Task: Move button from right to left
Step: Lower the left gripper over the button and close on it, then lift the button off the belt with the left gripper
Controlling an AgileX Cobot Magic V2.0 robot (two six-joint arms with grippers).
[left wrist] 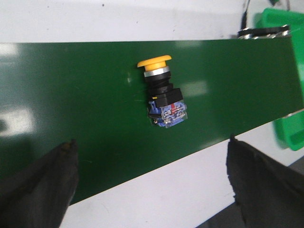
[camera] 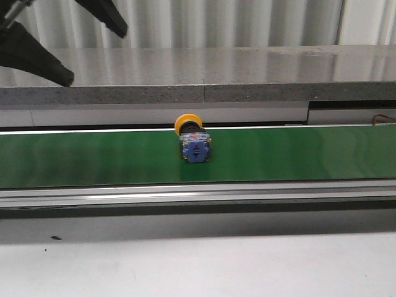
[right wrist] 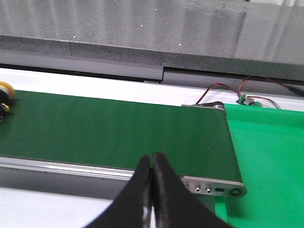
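While lying on the belt (left wrist: 71, 95), button (left wrist: 163, 92) beyond spread left fingers (left wrist: 45, 185), untouched.

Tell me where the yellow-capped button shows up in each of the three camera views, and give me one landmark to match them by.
Front view: the button lies on its side at mid-picture, cap toward the far edge.
Left wrist view: it sits near mid-picture, ahead of the open jaws.
Right wrist view: only its yellow cap and part of its black body show, cut off at the left edge.
Shared landmark: the green conveyor belt it lies on, seen in all three.
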